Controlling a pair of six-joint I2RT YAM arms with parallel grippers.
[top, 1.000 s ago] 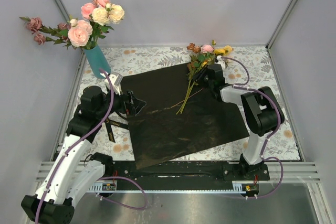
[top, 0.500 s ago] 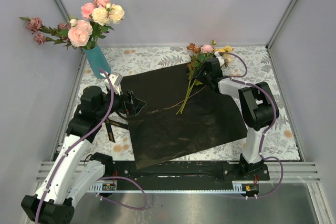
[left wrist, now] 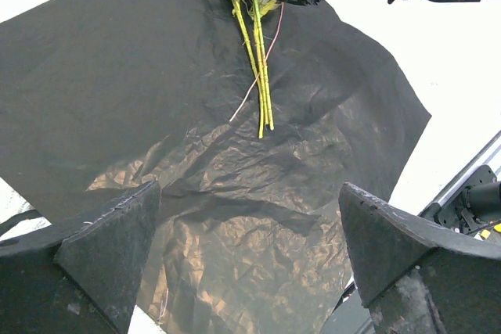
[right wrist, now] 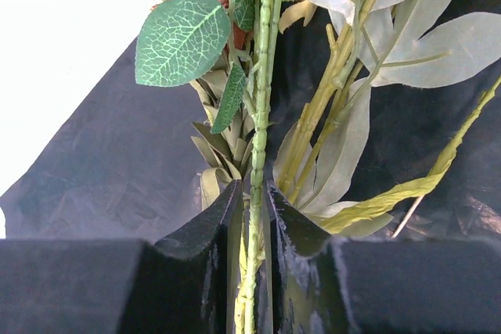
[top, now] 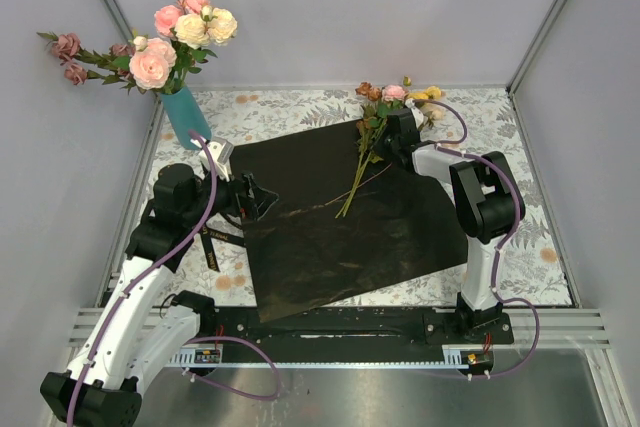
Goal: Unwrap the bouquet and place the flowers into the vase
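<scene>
Well forward, right arm (top: 478,202) at flowers (top: 394,93)

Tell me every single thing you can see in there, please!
vase: one, teal, far left corner of the table.
flowers in the vase: one bunch, pink, cream and mauve, standing up.
loose flowers: a few, green stems with pink, yellow and brownish blooms, lying on the paper's far edge.
black paper: one sheet, spread flat mid-table.
ribbon: one, black, beside the paper's left edge.
tablecloth: one, pale with flower print, under everything.
left gripper: one, black, open at the paper's left edge.
right gripper: one, black, fingers either side of one green stem.
</scene>
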